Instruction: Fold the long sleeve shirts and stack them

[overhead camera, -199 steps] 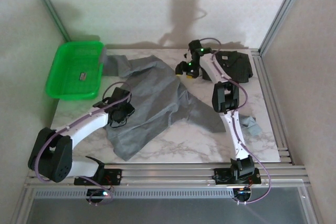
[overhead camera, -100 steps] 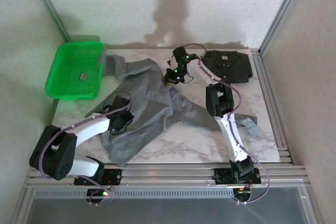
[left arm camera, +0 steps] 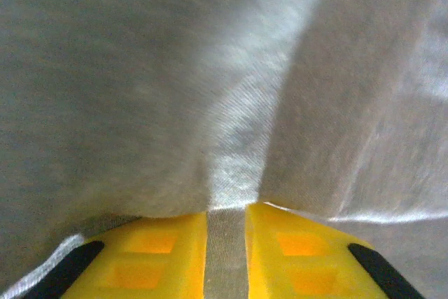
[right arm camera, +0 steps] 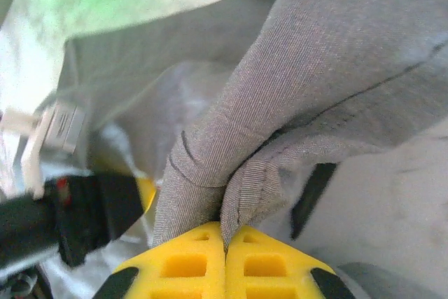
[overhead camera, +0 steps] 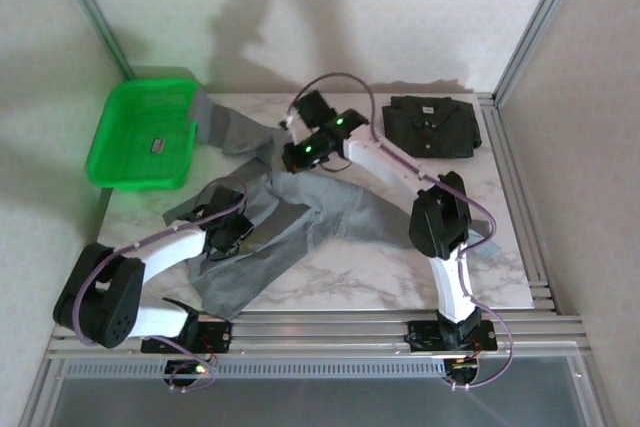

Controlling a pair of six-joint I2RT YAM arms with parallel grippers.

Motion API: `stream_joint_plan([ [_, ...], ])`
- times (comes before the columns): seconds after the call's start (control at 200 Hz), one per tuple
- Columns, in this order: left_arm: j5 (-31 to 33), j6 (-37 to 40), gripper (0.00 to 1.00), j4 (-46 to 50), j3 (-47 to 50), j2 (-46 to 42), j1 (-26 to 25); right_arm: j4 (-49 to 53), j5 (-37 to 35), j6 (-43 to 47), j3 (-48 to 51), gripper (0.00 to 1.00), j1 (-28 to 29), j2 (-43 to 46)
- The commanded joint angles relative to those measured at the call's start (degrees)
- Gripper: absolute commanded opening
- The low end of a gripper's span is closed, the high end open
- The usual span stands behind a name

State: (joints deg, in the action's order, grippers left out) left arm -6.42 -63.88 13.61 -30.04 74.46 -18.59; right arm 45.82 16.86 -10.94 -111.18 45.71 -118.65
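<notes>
Left claw (left arm camera: 226, 216) slightly open over grey shirt, right claw (right arm camera: 225, 237) pinches it; green tray (overhead camera: 135, 129) beside it, charcoal shirt (overhead camera: 432, 125) apart.

On the table (overhead camera: 380, 272) I count:
- Far-left corner: tray (overhead camera: 130, 117), with a small flat item (overhead camera: 157, 147) in it.
- Far-right corner: folded shirt (overhead camera: 432, 125).
- Centre: spread shirt (overhead camera: 300, 215), running from beside the tray to the near edge, its sleeve (overhead camera: 375, 215) trailing right.
- Left gripper (overhead camera: 222, 237): on the spread shirt's near-left part.
- Right gripper (overhead camera: 298, 152): at its far middle.

Robot lab cell: alu frame (overhead camera: 320, 325), marble-look table (overhead camera: 370, 272), plain walls (overhead camera: 400, 7).
</notes>
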Motion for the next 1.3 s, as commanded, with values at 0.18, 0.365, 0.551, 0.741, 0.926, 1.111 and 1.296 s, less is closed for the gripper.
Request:
stream_joint_plan([
  [0.18,0.1,-7.4,0.28,5.2,5.6,-15.9,5.8,2.7,-5.4,1.2,9.2,0.31,14.2,-4.4],
  [0.365,-0.8,-7.0,0.29,4.5,6.2,-14.2,5.9,1.5,-1.6,0.6,13.5,0.64,13.0,2.1],
  [0.551,1.8,-6.3,0.34,9.8,3.6,-16.9,6.1,1.6,1.4,-3.0,15.2,0.75,5.1,13.9],
  [0.741,5.0,-6.0,0.52,20.3,0.1,-22.8,6.3,6.7,1.2,3.9,10.5,0.73,-2.1,11.5],
  [0.926,6.5,-4.1,0.52,27.1,1.1,-24.4,7.0,0.2,11.2,6.5,10.1,0.62,-2.4,1.9],
  [1.111,7.3,-3.4,0.52,25.6,3.8,-23.6,8.9,-5.2,12.1,4.7,6.7,0.61,-1.6,-6.1],
  [1.296,8.3,-0.5,0.52,25.9,3.4,-22.6,11.6,-6.6,10.1,6.7,3.3,0.61,-1.5,-11.8],
])
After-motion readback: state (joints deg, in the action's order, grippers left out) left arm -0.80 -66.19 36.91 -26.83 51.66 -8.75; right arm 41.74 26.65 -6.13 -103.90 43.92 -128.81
